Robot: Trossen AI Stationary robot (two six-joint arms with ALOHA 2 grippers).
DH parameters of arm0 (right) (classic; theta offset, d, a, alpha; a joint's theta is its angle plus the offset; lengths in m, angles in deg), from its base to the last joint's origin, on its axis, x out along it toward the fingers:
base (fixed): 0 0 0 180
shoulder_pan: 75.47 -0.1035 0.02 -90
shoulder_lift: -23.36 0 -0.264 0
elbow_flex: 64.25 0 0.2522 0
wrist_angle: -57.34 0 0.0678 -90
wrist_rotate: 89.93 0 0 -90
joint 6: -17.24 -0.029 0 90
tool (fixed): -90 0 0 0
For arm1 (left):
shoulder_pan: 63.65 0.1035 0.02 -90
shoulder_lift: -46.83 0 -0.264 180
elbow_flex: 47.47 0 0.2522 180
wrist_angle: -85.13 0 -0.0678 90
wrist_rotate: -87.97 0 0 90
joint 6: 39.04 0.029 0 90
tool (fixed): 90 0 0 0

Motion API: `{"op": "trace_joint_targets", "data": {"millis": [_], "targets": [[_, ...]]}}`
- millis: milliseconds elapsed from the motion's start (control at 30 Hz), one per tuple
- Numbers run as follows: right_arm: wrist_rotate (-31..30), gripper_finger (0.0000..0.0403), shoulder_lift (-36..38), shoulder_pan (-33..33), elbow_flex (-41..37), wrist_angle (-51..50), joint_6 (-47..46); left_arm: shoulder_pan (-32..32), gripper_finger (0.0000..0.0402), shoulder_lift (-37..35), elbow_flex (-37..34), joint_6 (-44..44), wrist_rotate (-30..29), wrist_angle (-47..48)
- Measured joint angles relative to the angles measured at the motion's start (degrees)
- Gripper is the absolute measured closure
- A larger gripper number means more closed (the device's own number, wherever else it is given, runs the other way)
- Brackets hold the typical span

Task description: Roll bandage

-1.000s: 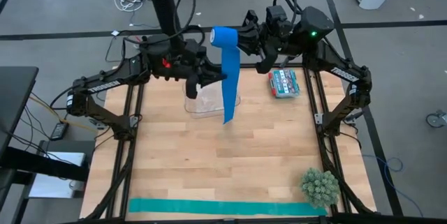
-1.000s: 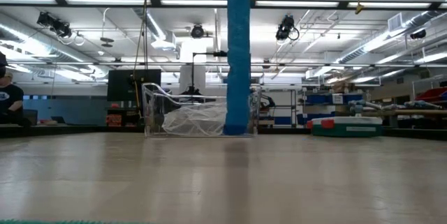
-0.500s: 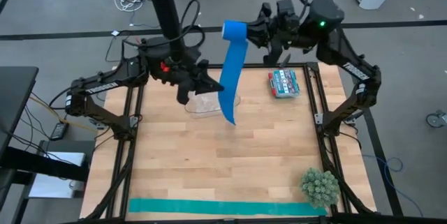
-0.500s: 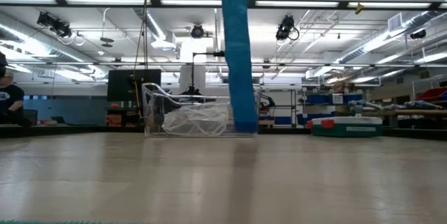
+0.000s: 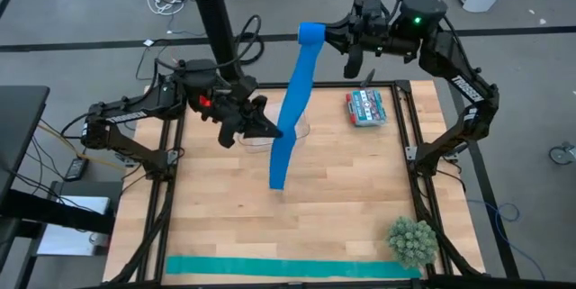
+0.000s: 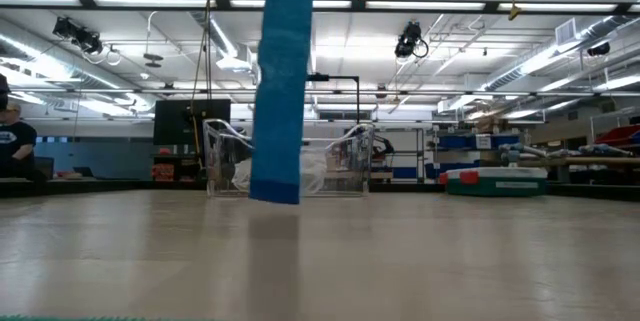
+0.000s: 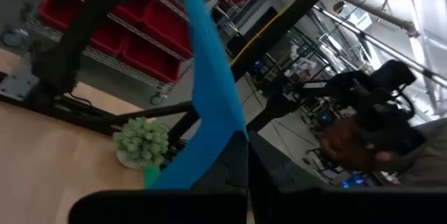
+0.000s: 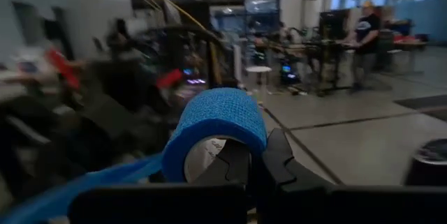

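The right pincer [image 5: 335,39] is up high, past the far edge of the desk [image 5: 225,208]. Its fingers are clamped on the rolled end of the bandage [image 5: 290,109]. In the right wrist view the blue roll [image 8: 218,130] sits right in front of those fingers.

From the roll, the blue strip hangs down and slants toward the left pincer [image 5: 270,132]. The left pincer is lower, over the far half of the desk. Its fingers are pressed together on the strip about halfway along it. Below the left pincer, the loose end of the strip [image 6: 277,111] hangs just above the desk.

A clear box [image 6: 345,161] sits on the desk just behind the left pincer. A green strip [image 5: 288,267] lies flat along the near edge, far from both pincers.
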Motion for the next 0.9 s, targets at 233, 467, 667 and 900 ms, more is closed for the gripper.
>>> {"op": "trace_joint_targets", "data": {"millis": [233, 467, 667, 900], "targets": [[-7.9, 0.0403, 0.0, 0.4, 0.0, -9.3, 8.4, -1.1, 0.0401, 0.0, 0.0, -3.7, -0.8, -0.1], [-18.0, 0.0403, -0.1, 0.7, 0.0, -12.9, 15.6, -1.5, 0.0401, 0.0, 0.0, -6.8, -0.9, -0.2], [-18.3, 0.0403, -0.1, 2.6, 0.0, -11.4, 16.4, -1.8, 0.0401, 0.0, 0.0, -7.4, -0.9, -0.7], [-14.5, 0.0403, 0.0, 1.4, 0.0, -6.9, 14.5, -1.8, 0.0401, 0.1, 0.0, -1.3, -2.1, 2.4]]}}
